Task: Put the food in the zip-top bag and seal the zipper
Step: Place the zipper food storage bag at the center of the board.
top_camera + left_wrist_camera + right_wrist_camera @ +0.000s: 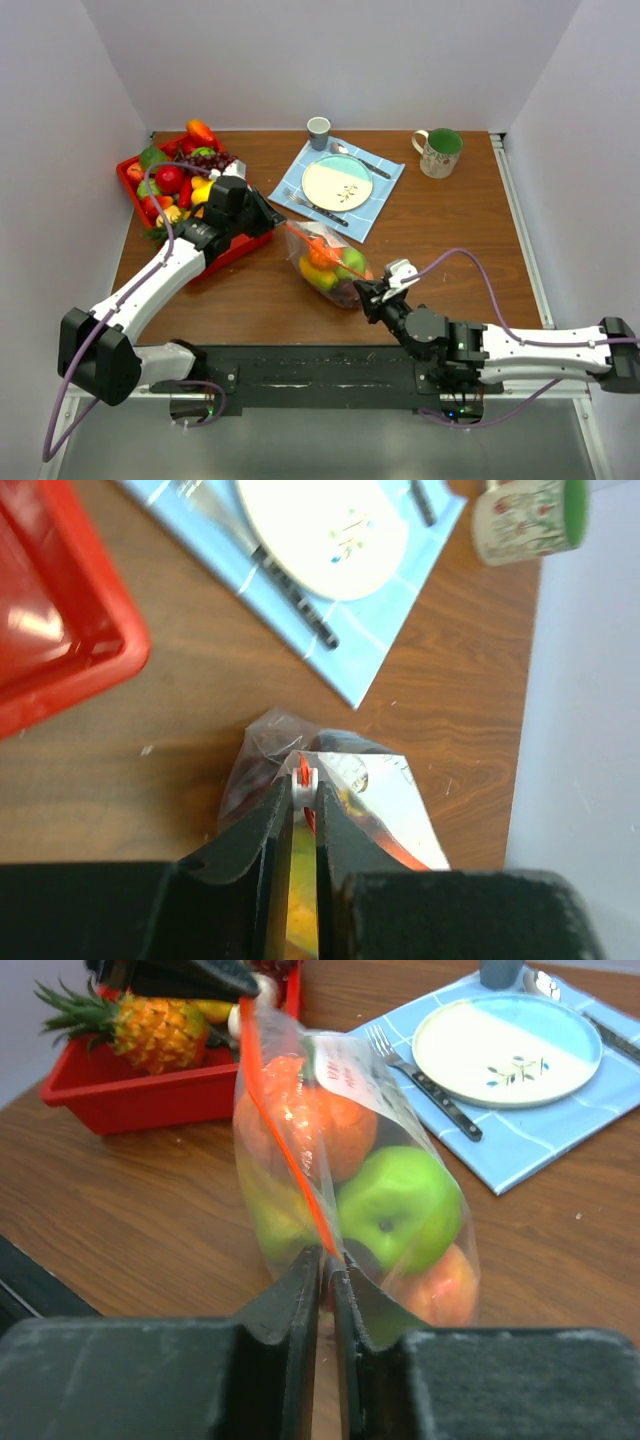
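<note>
We hold the zip-top bag [335,270] at the centre of the table [450,230], food [400,1200] inside. Our left gripper [304,785] pinches the zipper [285,1130] at its ten-o'clock end and our right gripper [328,1260] pinches its four-o'clock end, stretching it taut, we judge, for sealing.

Bare desk [450,240] right of the zip-top bag [330,265] offers free passage; the red bin [150,1100] blocks the left, the blue napkin [383,190] the rear.

red bin [60,630] cut off left, mug [525,520] clipped at top, zip-top bag [350,1180] label [350,1065] print unreadable
</note>
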Available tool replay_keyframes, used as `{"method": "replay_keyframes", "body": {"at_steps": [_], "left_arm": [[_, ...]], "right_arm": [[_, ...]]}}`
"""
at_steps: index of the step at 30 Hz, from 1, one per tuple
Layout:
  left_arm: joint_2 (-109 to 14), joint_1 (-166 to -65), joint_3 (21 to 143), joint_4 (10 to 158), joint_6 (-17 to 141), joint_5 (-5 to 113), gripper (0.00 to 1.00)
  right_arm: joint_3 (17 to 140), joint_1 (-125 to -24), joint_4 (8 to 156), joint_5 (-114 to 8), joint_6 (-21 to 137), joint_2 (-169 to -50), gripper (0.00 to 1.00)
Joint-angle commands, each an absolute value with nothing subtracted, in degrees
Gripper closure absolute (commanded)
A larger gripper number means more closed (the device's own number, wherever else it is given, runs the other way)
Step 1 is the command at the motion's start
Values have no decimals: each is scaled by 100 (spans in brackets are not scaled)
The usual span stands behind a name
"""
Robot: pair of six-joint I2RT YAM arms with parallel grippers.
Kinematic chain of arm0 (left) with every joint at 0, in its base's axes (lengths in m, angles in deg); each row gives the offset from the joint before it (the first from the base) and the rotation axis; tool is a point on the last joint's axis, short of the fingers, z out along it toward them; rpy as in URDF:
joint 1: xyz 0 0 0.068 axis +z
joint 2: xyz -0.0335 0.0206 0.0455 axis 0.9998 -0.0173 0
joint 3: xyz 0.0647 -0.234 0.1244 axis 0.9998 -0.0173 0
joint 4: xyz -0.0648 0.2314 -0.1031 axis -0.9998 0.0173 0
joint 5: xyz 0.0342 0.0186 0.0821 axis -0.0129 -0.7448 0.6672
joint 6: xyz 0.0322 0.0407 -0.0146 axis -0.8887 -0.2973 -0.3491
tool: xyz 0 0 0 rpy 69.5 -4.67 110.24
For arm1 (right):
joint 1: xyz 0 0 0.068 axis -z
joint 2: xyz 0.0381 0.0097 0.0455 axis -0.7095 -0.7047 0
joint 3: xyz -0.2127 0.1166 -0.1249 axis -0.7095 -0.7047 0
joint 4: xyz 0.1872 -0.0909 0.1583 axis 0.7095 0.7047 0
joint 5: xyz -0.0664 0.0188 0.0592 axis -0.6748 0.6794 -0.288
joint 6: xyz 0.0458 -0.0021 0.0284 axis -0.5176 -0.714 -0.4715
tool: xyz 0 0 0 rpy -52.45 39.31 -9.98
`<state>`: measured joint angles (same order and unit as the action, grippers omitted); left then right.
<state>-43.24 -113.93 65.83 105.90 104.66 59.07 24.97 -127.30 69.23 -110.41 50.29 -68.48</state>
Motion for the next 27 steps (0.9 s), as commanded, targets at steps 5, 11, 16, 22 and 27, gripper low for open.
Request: {"method": "replay_keyframes", "body": {"at_steps": [5, 11, 16, 22, 27], "left_arm": [[-4185, -11423, 6568, 9193, 9486, 6169, 92], [-4220, -11414, 6585, 9685, 9117, 6996, 75], [-4229, -11405, 6961, 10220, 8783, 7540, 43], [-4176, -11405, 7631, 10985, 8326, 7814, 0], [-3895, -11537, 7606, 11066, 8062, 7358, 0]], "right_arm": [[3888, -12737, 6722, -10112, 5031, -8788, 50], [4907, -12737, 6994, -9189, 4864, -10099, 29], [5802, -12737, 7659, -8801, 4838, -10434, 10], [6491, -12615, 8602, -8933, 4619, -10180, 1], [6141, -11817, 9068, -8766, 3959, -9679, 1]]}}
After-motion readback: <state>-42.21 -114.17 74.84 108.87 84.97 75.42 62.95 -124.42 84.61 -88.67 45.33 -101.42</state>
